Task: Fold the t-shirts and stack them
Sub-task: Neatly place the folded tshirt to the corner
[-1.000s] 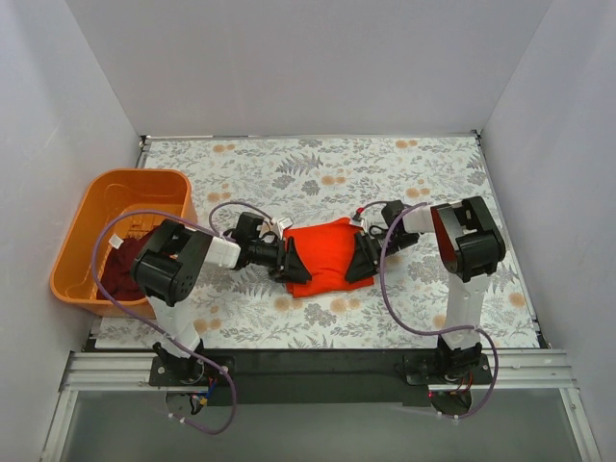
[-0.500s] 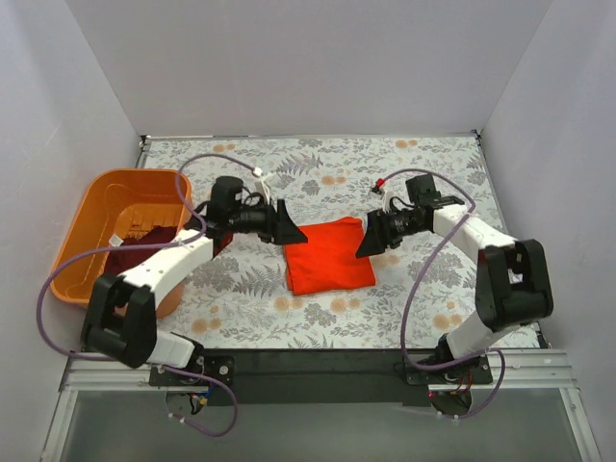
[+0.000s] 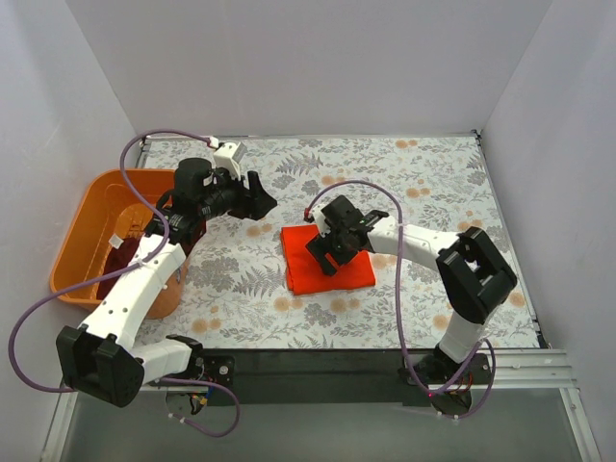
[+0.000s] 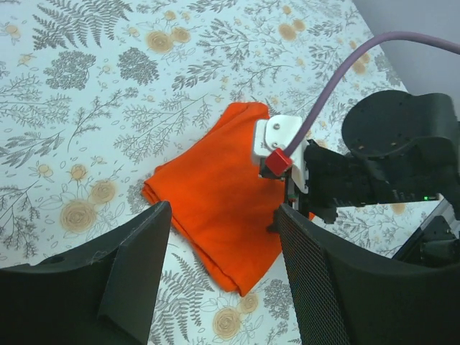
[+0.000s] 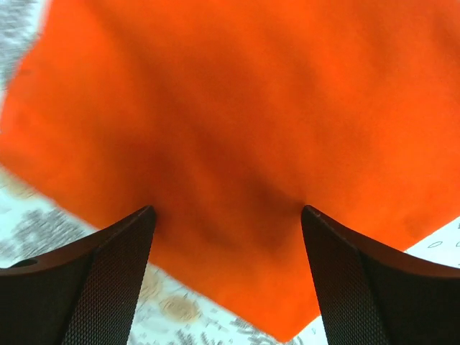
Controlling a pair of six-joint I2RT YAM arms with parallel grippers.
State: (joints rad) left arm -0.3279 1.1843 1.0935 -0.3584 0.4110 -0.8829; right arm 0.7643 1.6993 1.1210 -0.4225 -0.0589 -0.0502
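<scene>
The bright orange-red t-shirt [image 3: 303, 274] lies folded into a small rectangle on the floral table, also in the left wrist view [image 4: 208, 194] and filling the right wrist view [image 5: 230, 93]. My right gripper [image 3: 323, 254] is open, with both fingertips pressed down on the shirt's middle [image 5: 226, 212]. My left gripper [image 3: 260, 199] is open and empty. It hangs in the air to the far left of the shirt [image 4: 221, 212]. The dark maroon t-shirt [image 3: 123, 262] lies bunched in the orange basket, partly behind my left arm.
The rigid orange plastic basket [image 3: 96, 188] stands at the table's left edge. The floral tablecloth [image 3: 404, 173] covers the table between white walls. Purple cables loop from both arms above the table.
My left gripper pulled back from the shirt's left edge, up and away to the far left. My right gripper moved left from the shirt's right edge onto its middle.
</scene>
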